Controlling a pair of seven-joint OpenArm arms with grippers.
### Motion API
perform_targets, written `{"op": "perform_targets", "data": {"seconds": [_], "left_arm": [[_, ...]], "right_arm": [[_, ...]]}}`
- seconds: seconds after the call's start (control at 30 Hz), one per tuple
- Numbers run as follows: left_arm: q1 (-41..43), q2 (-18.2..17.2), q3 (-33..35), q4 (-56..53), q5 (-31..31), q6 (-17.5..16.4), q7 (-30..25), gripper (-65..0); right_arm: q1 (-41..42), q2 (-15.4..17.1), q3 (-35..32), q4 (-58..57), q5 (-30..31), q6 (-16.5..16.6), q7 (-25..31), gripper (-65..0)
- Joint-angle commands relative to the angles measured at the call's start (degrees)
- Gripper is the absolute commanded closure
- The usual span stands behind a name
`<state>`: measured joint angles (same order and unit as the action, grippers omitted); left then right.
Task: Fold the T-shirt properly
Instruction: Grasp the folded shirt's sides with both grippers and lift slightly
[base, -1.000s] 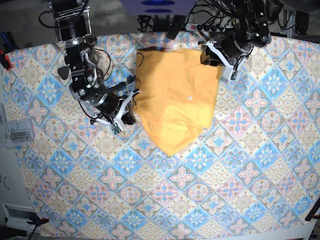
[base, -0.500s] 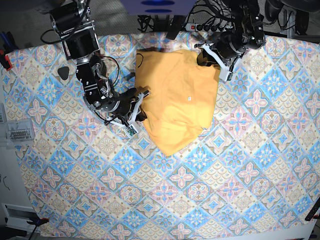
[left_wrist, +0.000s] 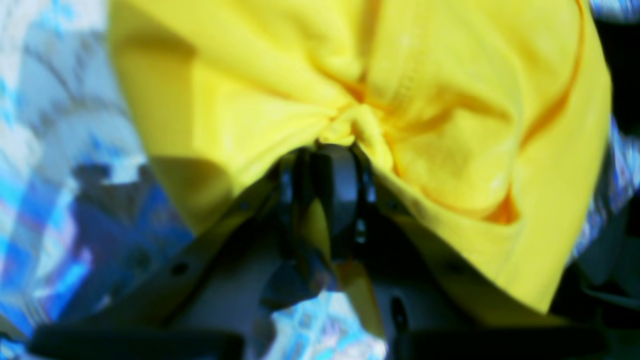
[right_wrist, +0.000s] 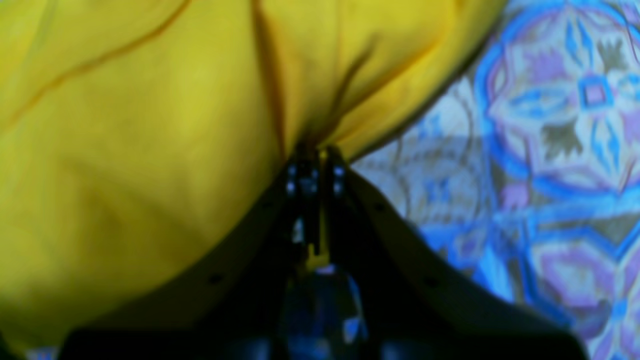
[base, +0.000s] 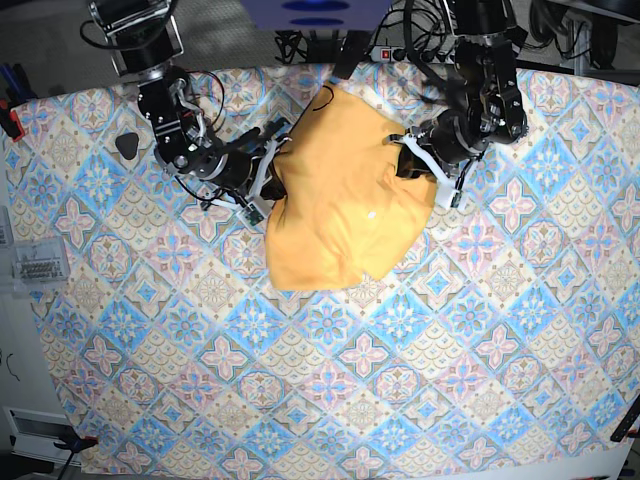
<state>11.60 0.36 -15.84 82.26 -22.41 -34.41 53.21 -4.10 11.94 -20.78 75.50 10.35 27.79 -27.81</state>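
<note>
Both arms were black, built of blocky jointed segments, with loose black cables looping alongside the links in the base view. Left gripper (base: 404, 160): black body with white plastic finger pieces. Right gripper (base: 272, 180): same build, white finger pieces on a black housing, a small green spot near its lower end. Wrist views, both blurred: each gripper showed two dark struts converging in a V toward narrow black fingertips (left_wrist: 334, 186), with small round screw holes along the struts. Right fingertips (right_wrist: 312, 172) carried tiny pale screw heads.
</note>
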Motion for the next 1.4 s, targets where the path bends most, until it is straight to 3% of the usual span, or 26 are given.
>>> {"op": "perform_targets", "data": {"seconds": [0.0, 0.2, 0.3, 0.5, 0.7, 0.83, 1.1, 1.37], "left_arm": [[-0.8, -0.2, -0.1, 0.4, 0.8, 0.5, -0.1, -9.2], [-4.8, -0.7, -0.1, 0.3, 2.4, 2.1, -0.1, -9.2], [-6.9, -0.6, -0.1, 0.3, 5.1, 4.3, -0.1, -9.2], [-9.7, -0.4, 0.1, -0.5, 6.2, 4.5, -2.3, -9.2], [-14.2, -0.3, 0.1, -8.8, 6.0, 4.5, -4.6, -8.8], [-11.6, -0.7, 0.0, -5.8, 5.5, 4.5, -4.6, -8.6], [3.3, -0.5, -0.1, 14.8, 5.5, 4.5, -4.2, -8.7], [4.7, -0.1, -0.1, 9.8, 5.4, 4.5, -4.6, -8.6]], "right_arm": [[-0.3, 0.5, 1.6, 1.7, -0.4, -0.2, 0.3, -0.2], [-5.3, 0.6, 7.7, 6.6, -0.4, -0.1, 0.2, -0.2], [-7.1, 2.3, 7.5, 8.8, -0.4, -0.1, 0.2, -0.2], [-9.5, 2.5, 7.5, 12.6, -0.4, -0.1, 0.2, -0.2], [-11.1, 2.5, 7.4, 16.2, -0.4, -0.1, 0.2, -0.2], [-11.0, 2.5, 7.4, 17.4, -0.4, -0.1, 0.2, -0.2], [-5.6, 2.3, 7.4, 13.2, -0.4, -0.1, 0.2, -0.2], [0.9, 0.6, 4.1, 4.6, -0.4, -0.1, 0.2, -0.2]]}}
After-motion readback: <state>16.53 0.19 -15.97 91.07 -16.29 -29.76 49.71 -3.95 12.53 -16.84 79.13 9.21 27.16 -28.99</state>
